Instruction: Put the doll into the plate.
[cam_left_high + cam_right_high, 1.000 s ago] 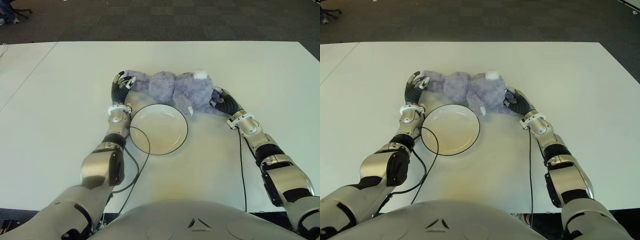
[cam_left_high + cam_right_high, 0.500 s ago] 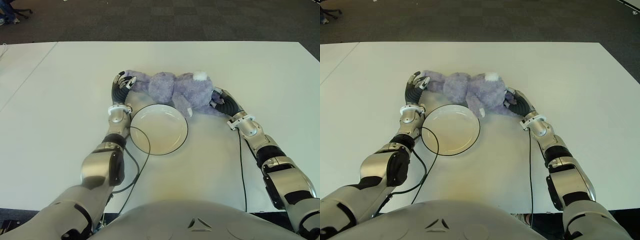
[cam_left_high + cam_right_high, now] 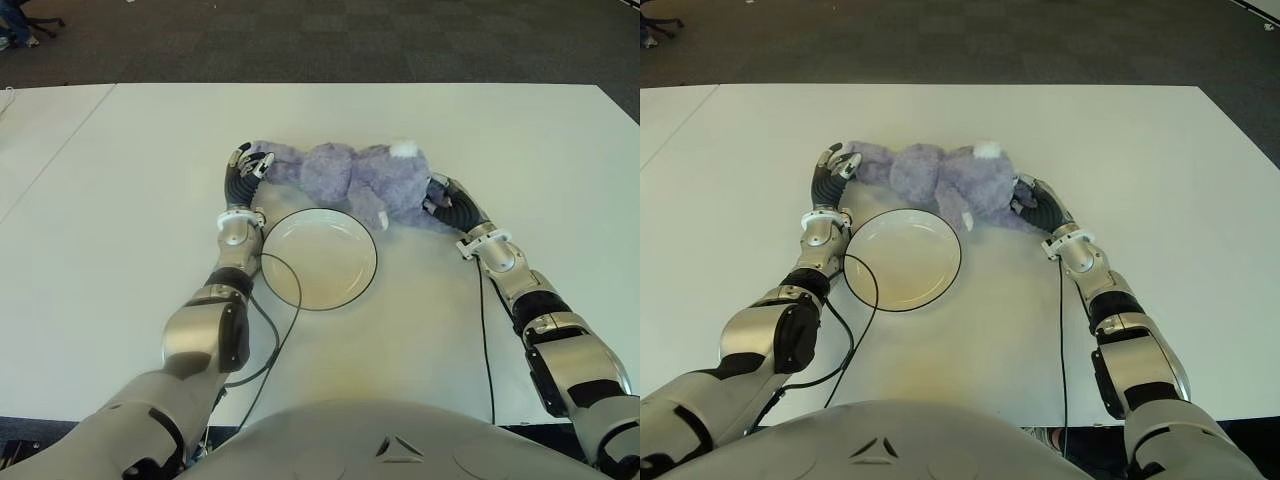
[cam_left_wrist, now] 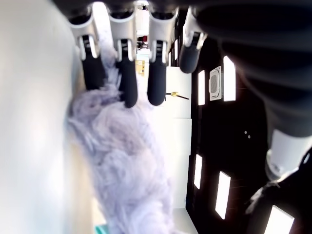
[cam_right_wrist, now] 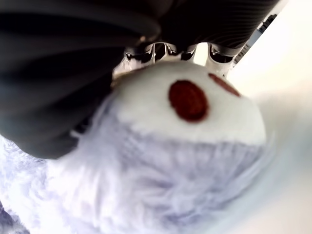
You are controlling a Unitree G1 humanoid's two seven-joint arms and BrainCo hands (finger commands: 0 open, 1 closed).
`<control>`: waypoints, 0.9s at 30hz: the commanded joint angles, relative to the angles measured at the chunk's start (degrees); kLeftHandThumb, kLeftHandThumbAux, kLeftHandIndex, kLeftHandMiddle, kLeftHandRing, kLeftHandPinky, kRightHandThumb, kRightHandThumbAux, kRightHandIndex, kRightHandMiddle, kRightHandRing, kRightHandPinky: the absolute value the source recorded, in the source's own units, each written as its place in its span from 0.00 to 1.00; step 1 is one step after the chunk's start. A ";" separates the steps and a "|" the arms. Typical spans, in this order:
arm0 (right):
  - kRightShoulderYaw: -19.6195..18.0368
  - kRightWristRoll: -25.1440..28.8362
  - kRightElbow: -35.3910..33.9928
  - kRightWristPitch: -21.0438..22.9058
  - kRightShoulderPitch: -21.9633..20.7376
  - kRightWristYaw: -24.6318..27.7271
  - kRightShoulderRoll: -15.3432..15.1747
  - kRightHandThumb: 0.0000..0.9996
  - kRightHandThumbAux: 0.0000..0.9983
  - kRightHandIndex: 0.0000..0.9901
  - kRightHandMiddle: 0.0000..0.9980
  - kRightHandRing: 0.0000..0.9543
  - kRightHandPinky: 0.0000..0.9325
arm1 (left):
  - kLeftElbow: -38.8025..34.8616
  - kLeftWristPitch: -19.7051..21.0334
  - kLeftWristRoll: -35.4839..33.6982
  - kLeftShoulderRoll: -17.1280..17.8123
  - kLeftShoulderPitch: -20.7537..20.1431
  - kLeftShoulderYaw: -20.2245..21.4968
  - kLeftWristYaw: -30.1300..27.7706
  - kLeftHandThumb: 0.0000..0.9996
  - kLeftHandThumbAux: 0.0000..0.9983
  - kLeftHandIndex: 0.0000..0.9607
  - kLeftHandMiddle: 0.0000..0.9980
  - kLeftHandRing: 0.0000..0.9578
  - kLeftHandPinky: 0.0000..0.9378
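A purple plush doll lies lengthwise on the white table, just behind the white black-rimmed plate. One limb lies just beyond the plate's far right rim. My left hand holds the doll's left end, and in the left wrist view its fingers press into the fur. My right hand grips the doll's right end. The right wrist view shows a white paw with red spots filling the palm.
A black cable loops from my left forearm across the plate's left rim. A second thin cable runs along my right forearm. Dark carpet lies beyond the table's far edge. Another table adjoins on the left.
The doll and my right hand have shifted very slightly to the right. My left hand and the plate stay where they were.
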 commanded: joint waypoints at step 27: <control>-3.84 1.62 3.67 3.43 0.32 1.19 2.22 0.70 0.72 0.44 0.85 0.89 0.89 | 7.69 7.02 -0.08 -3.29 11.06 -0.09 -0.61 0.00 0.58 0.17 0.31 0.33 0.32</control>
